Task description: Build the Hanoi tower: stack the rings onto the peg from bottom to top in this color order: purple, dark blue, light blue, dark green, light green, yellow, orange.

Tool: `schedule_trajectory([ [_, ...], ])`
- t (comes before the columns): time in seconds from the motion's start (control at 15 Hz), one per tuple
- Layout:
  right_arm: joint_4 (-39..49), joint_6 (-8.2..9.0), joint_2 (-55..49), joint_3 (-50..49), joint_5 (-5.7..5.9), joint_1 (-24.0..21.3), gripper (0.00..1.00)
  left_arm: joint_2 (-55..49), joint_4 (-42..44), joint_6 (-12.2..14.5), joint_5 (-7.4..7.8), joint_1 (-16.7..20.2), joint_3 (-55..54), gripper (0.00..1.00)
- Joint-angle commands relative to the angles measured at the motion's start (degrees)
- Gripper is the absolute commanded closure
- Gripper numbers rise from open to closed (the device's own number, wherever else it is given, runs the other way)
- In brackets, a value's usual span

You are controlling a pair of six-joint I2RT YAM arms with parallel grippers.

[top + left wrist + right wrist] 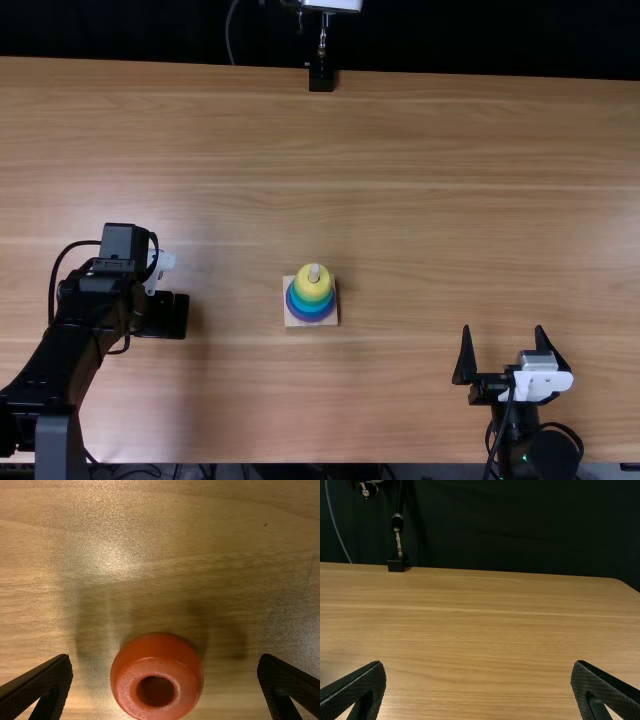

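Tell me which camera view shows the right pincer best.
The top view. It shows the right pincer from above, both fingers spread apart, with the white part behind them. The right wrist view shows the two fingers close up, also apart.

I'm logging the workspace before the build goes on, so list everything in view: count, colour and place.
Orange ring: one, orange, on the table between the left arm's jaws.
Yellow ring: one, yellow, top of the stack.
Lower rings: count unclear, greens to blue and purple, under the yellow ring.
Peg: one, pale, up through the stack.
Base: one, pale wood, under the stack.
Table: one, light brown, under everything.
Stand foot: one, black, far table edge.
Curtain: black, behind the table.
Left arm: one, black, jaws open.
Right arm: one, black, jaws open.
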Motion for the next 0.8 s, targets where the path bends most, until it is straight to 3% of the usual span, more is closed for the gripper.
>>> schedule_trajectory([
  [0.0, -0.6, -0.06, -0.4, -0.4, 0.72, -0.6, 0.00, 0.8, 0.1, -0.3, 0.06, -0.2, 1.2, 0.00],
  [0.2, -0.6, -0.06, -0.4, -0.4, 0.72, -0.7, 0.00, 0.8, 0.1, -0.5, 0.38, -0.2, 1.2, 0.00],
  [0.33, -0.6, -0.06, -0.4, -0.4, 0.72, -0.7, 0.00, 0.8, 0.0, -0.6, 0.16, -0.2, 1.5, 0.26],
  [0.4, -0.6, -0.06, -0.4, -0.4, 0.72, -0.7, 0.00, 0.8, -0.1, -0.6, 0.16, -0.2, 1.5, 0.34],
  [0.53, -0.5, -0.06, -0.4, -0.4, 0.72, -0.7, 0.00, 0.9, -0.8, -0.6, 0.16, -0.1, 1.6, 0.41],
  [0.73, -0.6, -0.06, -0.4, -0.4, 0.72, -0.7, 0.00, 2.5, -0.8, -0.6, 0.16, 0.1, 1.8, 0.43],
])
